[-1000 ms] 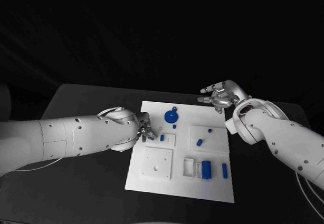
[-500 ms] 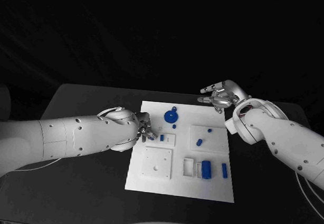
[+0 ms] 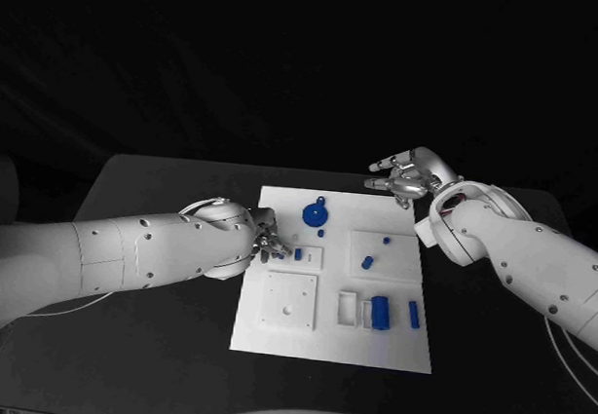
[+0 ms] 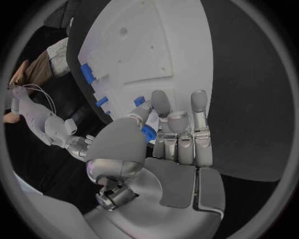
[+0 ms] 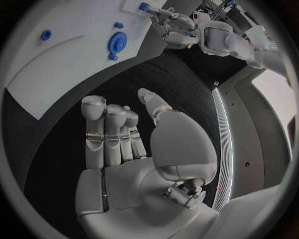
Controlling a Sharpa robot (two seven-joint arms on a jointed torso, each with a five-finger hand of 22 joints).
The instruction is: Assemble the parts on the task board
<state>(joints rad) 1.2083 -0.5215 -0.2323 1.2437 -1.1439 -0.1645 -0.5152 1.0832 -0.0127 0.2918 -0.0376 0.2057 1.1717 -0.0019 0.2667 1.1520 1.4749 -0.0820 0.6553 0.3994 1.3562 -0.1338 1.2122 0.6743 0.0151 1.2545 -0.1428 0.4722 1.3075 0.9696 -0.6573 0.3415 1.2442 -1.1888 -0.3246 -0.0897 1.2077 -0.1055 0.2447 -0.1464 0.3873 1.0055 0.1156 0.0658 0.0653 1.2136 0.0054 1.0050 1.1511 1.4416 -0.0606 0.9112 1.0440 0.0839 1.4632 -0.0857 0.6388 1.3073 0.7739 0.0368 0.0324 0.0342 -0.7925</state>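
The white task board (image 3: 330, 337) lies in the middle of the black table. My left hand (image 3: 266, 241) is at the board's left edge, and its fingertips pinch a small blue peg (image 3: 298, 254) over a small square recess. The left wrist view shows the board's round blue part through the gap between thumb and fingers. My right hand (image 3: 407, 175) hovers past the board's far right corner with its fingers apart and nothing in it. A round blue part (image 3: 316, 211) lies near the far edge, also visible as the round part (image 5: 116, 42) in the right wrist view.
Other blue pieces sit on the board: a short one (image 3: 367, 264) in the right middle, and a block (image 3: 382, 313) and a bar (image 3: 414, 315) near the front right. A square plate with holes (image 3: 291, 299) lies at the front left. Black table (image 3: 146, 350) surrounds the board.
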